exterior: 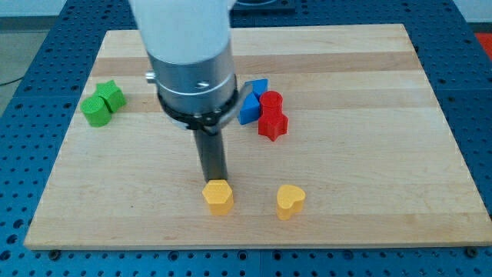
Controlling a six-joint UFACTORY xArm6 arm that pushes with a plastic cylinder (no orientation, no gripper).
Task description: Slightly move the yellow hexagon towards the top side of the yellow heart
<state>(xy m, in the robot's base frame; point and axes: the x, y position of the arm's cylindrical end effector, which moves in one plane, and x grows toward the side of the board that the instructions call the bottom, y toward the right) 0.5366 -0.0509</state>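
The yellow hexagon [218, 197] lies near the view's bottom, left of centre on the wooden board [369, 200]. The yellow heart [290, 201] lies to its right, a short gap apart, at about the same height. My tip [214, 181] is at the lower end of the dark rod, right at the hexagon's top edge, touching or nearly touching it. The arm's white and grey body fills the view's top above the rod.
Two green blocks [103, 103] sit together at the view's left. Two blue blocks [252, 102] and two red blocks [271, 115] cluster just right of the arm body, above the heart.
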